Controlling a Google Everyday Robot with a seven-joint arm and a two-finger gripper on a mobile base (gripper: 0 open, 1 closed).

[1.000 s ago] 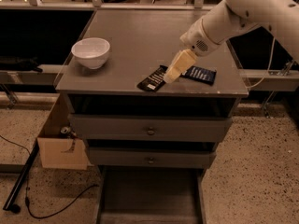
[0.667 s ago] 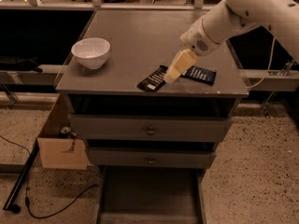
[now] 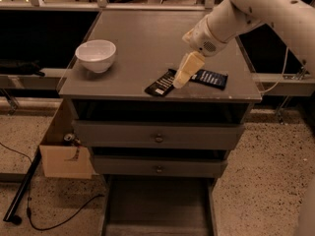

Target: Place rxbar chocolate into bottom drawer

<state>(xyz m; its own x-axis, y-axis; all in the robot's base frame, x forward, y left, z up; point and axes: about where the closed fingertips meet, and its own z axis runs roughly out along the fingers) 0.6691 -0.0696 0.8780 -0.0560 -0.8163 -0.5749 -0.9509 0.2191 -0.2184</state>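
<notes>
The rxbar chocolate (image 3: 158, 85), a flat bar in a black wrapper, lies near the front edge of the grey cabinet top (image 3: 147, 38). My gripper (image 3: 181, 82) hangs from the white arm and points down at the bar's right end, several centimetres above it. The bottom drawer (image 3: 157, 205) is pulled out at floor level, a wide shallow tray with a dark inside and nothing seen in it.
A dark blue-wrapped bar (image 3: 210, 78) lies just right of the gripper. A white bowl (image 3: 96, 55) stands at the left of the top. Two shut drawers with round knobs (image 3: 158, 138) sit above the open one. A cardboard box (image 3: 66, 156) and a cable (image 3: 54, 220) are on the floor at left.
</notes>
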